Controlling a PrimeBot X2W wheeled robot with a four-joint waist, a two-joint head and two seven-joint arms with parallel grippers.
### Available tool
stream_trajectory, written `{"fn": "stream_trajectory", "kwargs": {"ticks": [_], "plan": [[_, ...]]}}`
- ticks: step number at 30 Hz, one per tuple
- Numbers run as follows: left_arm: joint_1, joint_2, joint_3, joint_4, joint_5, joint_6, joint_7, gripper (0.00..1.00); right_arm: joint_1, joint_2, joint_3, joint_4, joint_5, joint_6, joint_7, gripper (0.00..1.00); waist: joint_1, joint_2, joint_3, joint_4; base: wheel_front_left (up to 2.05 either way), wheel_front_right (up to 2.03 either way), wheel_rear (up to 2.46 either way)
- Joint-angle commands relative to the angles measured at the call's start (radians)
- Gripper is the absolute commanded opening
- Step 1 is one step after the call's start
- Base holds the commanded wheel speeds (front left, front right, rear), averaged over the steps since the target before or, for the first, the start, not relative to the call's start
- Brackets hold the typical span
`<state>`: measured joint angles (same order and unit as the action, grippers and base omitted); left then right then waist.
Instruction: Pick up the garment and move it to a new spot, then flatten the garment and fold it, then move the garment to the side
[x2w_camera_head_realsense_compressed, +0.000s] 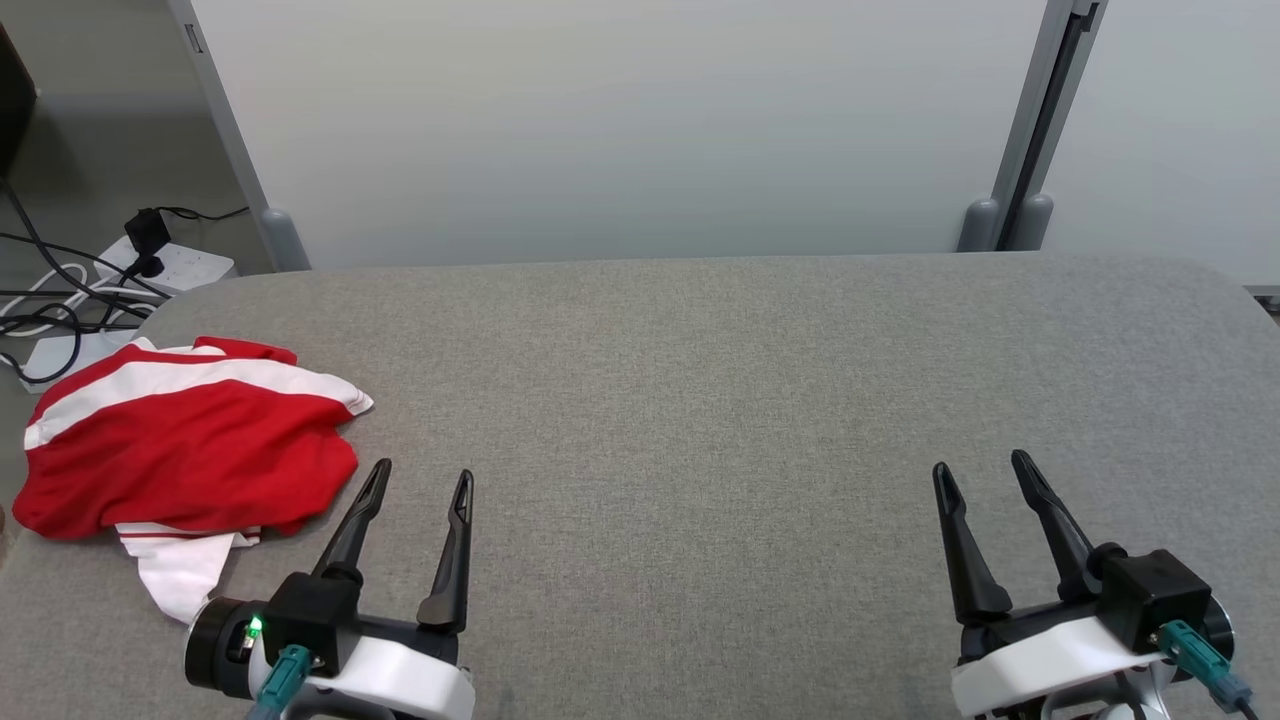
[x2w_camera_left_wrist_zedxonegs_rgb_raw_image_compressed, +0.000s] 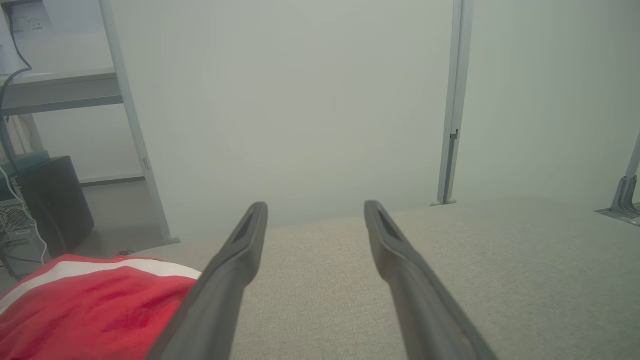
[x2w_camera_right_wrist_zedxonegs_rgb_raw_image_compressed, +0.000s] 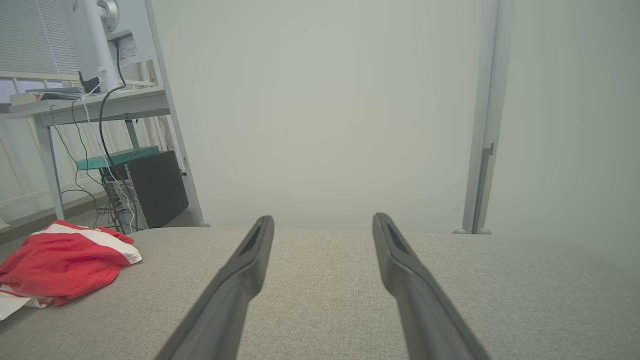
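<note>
Red-and-white garment (x2w_camera_head_realsense_compressed: 185, 440) is lying crumpled on tabletop (x2w_camera_head_realsense_compressed: 700, 400).
Left gripper (x2w_camera_head_realsense_compressed: 423, 471) and right gripper (x2w_camera_head_realsense_compressed: 980, 464) are standing wide, empty; distant label (x2w_camera_right_wrist_zedxonegs_rgb_raw_image_compressed: 127, 47) too blurred to read.

Left gripper (x2w_camera_head_realsense_compressed: 420, 480) and right gripper (x2w_camera_head_realsense_compressed: 985, 468) spread, empty

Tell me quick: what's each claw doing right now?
Left claw: open, holding nothing; red-and-white garment lies beside it.
Right claw: open, holding nothing.

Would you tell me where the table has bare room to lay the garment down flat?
The grey table is bare from the garment rightward to its right edge, including between the left gripper and right gripper. The left side, under the garment, is crowded.
</note>
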<state>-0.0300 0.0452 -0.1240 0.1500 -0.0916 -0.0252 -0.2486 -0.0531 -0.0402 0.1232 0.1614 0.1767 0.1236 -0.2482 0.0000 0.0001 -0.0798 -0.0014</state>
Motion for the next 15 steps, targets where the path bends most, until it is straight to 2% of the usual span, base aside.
{"fn": "stream_trajectory", "kwargs": {"ticks": [1,6,15], "plan": [[-0.06,0.005,0.035,-0.02,-0.001,0.008,-0.013,1.0,-0.034,-0.01,0.022,-0.032,0.001,0.007,-0.014,1.0,0.0,-0.0001,0.0,0.001,0.0,0.0,0.0],[-0.067,0.005,0.043,-0.013,-0.012,0.014,-0.013,1.0,-0.037,-0.01,0.026,-0.027,0.002,0.007,-0.014,1.0,0.0,-0.0001,0.003,0.022,0.0,0.0,0.0],[-0.08,0.005,0.049,-0.011,-0.013,0.023,-0.013,1.0,-0.035,-0.01,0.028,-0.031,0.01,0.007,-0.014,1.0,0.0,-0.0001,0.011,0.098,0.0,0.0,0.0]]}}
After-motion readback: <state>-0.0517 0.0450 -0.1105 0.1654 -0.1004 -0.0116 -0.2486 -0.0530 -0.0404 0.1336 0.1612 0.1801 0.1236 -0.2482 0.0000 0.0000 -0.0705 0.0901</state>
